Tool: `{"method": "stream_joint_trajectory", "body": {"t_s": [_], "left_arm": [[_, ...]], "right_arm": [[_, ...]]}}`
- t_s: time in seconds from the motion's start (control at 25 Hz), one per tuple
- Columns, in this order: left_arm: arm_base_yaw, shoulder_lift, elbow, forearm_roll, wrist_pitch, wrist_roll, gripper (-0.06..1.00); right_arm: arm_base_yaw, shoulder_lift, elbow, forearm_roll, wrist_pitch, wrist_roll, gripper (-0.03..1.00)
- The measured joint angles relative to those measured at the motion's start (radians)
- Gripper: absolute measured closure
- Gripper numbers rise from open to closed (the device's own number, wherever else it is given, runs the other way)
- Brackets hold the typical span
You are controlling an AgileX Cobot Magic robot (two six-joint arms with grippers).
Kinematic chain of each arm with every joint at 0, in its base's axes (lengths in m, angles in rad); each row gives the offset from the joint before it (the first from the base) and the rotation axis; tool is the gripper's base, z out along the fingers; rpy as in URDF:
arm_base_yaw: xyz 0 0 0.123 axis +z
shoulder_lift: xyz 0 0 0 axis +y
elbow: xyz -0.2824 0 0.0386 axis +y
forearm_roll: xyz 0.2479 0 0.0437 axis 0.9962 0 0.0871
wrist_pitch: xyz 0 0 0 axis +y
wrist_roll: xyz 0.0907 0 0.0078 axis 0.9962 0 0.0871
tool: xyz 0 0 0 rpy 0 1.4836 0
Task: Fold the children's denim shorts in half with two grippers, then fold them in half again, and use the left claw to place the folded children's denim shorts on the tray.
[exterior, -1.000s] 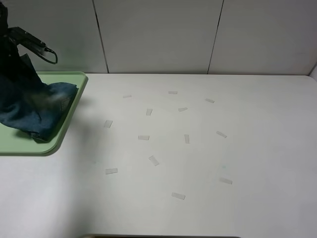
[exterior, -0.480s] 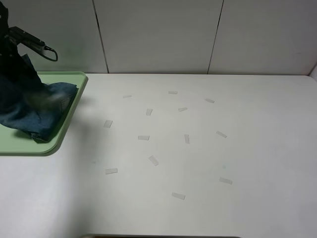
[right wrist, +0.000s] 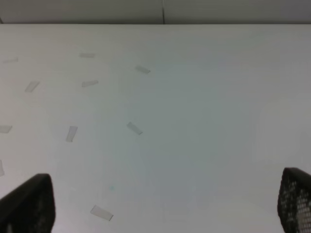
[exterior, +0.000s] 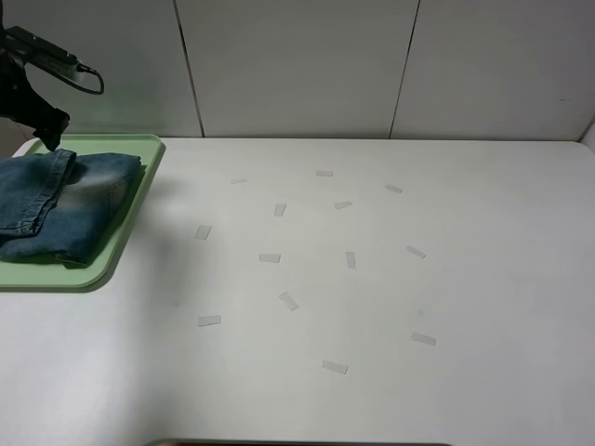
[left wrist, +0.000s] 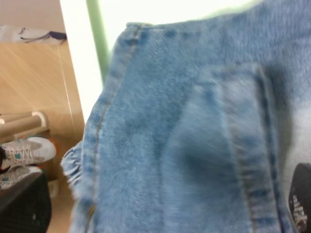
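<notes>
On the flat pale green plastic tray (exterior: 104, 268) lie the folded blue denim shorts (exterior: 65, 204), the black left gripper (exterior: 46, 130) just above the tray's far edge, jaws released (the black right gripper (right wrist: 163, 201), well apart from the tray, has its jaws spread empty).

1. The shorts (exterior: 70, 200) are washed blue denim cloth, coarse-woven, with stitched seams and a frayed hem.
2. The tray (exterior: 46, 274) looks like smooth pale green plastic.
3. The table (exterior: 418, 288) is white, matt and smooth.
</notes>
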Motion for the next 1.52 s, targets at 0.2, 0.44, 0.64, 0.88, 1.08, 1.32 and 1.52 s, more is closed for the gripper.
{"method": "stream_joint_trajectory", "body": {"t_s": [0.2,0.44,0.64,0.88,1.08,1.32,1.52], "left_arm": [[0.000,-0.046,0.000,-0.001,-0.008,-0.043,-0.05],[-0.001,-0.091,0.000,-0.080,-0.005,-0.091,-0.05],[-0.012,-0.089,0.033,-0.134,-0.016,-0.092,-0.05],[-0.013,-0.089,0.168,-0.138,-0.089,-0.092,-0.05],[-0.013,-0.089,0.259,-0.138,-0.162,-0.092,-0.05],[-0.013,-0.089,0.315,-0.112,-0.230,-0.108,-0.05],[0.001,-0.089,0.352,-0.036,-0.280,-0.156,-0.05]], "right_arm": [[0.000,0.000,0.000,0.000,0.000,0.000,0.27],[0.000,0.000,0.000,0.000,0.000,0.000,0.27],[0.000,0.000,0.000,0.000,0.000,0.000,0.27],[0.000,0.000,0.000,0.000,0.000,0.000,0.27],[0.000,0.000,0.000,0.000,0.000,0.000,0.27],[0.000,0.000,0.000,0.000,0.000,0.000,0.27],[0.000,0.000,0.000,0.000,0.000,0.000,0.27]]}}
